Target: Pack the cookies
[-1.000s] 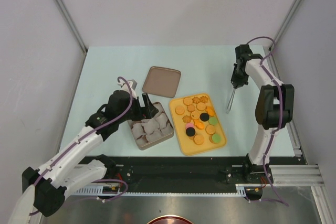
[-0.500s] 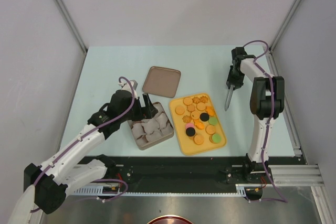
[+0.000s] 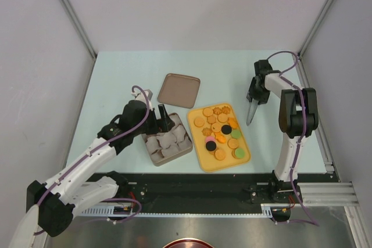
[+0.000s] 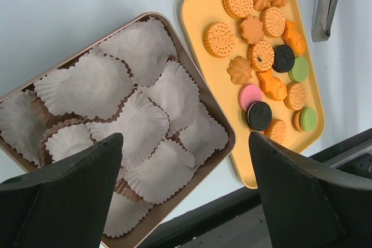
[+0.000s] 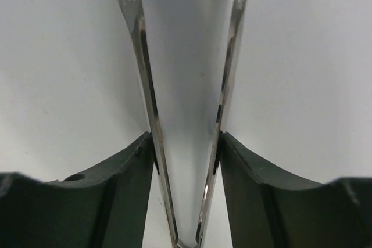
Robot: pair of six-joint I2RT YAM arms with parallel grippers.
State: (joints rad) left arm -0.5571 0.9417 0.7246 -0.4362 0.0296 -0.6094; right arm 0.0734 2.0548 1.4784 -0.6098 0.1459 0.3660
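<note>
Your right gripper (image 3: pixel 254 92) has eased, so its tongs (image 3: pixel 249 114), seemingly still held, spring apart for the cookies (image 3: pixel 215 128); left gripper (image 4: pixel 185 143) gapes, empty.

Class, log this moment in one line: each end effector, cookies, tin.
left end effector: open above tin | right end effector: gripping tongs | cookies: on yellow tray

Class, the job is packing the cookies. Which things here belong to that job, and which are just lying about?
Belong to the job:
- cookies
- yellow tray they lie on
- tin
- paper cups in the tin
- tongs, held in the right hand

Just lying about:
- lid, flat on the table behind the tin
</note>
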